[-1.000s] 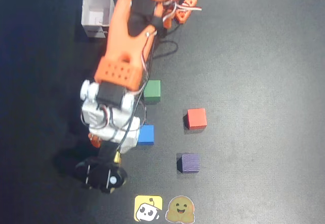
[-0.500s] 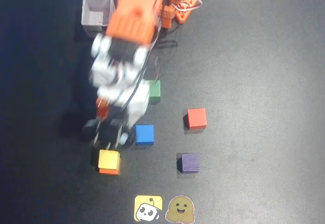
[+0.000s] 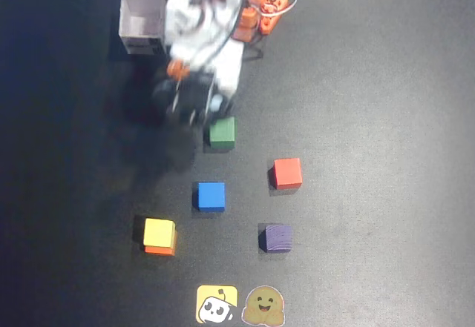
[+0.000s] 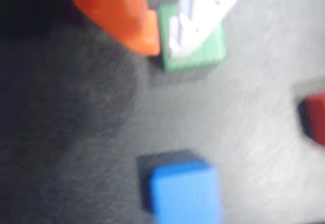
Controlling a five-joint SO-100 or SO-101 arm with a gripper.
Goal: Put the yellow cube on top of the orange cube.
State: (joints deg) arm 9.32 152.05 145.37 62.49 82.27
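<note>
In the overhead view the yellow cube (image 3: 159,231) rests on top of the orange cube (image 3: 159,250), of which only a thin front strip shows, at the lower left of the dark mat. My gripper (image 3: 191,112) is blurred and well away from the stack, up by the green cube (image 3: 222,132). In the wrist view the gripper (image 4: 165,46) is open: an orange finger (image 4: 127,16) and a white finger (image 4: 203,10) stand a little apart with nothing held, and the green cube (image 4: 203,56) lies behind them. The stack is out of the wrist view.
A blue cube (image 3: 211,196) (image 4: 185,191), a red cube (image 3: 287,172) (image 4: 317,117) and a purple cube (image 3: 278,237) sit on the mat. A white open box (image 3: 141,45) stands at the top left beside the arm's base. Two cartoon stickers (image 3: 217,304) (image 3: 264,306) lie at the bottom edge.
The gripper let go of the yellow cube on the orange cube and pulled back up the mat towards the base. The stack stays where it was set.
</note>
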